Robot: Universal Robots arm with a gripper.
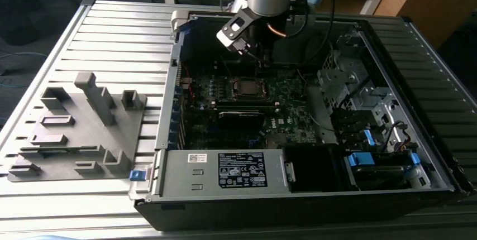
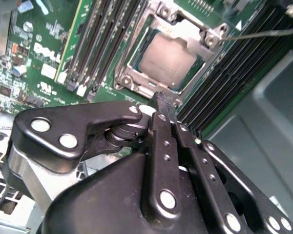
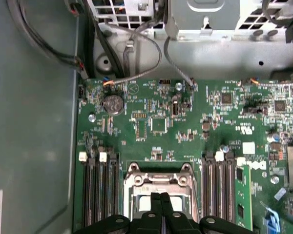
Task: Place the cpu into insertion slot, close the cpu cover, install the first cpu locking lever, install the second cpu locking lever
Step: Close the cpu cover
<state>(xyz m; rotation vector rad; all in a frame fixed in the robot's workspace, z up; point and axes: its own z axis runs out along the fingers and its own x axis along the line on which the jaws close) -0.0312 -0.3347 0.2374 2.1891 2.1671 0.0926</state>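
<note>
Gripper [image 2: 162, 100] fingers together, seemingly empty, above one cpu [image 2: 168, 61]; one cpu cover [image 2: 185, 28] over it

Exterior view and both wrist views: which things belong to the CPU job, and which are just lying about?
Job in hand:
- cpu, seated in the insertion slot
- cpu cover
- locking lever
- tool, shut, at the slot

Lying about:
- grey fixture block on the exterior view's left
- power supply
- coin battery
- memory slots
</note>
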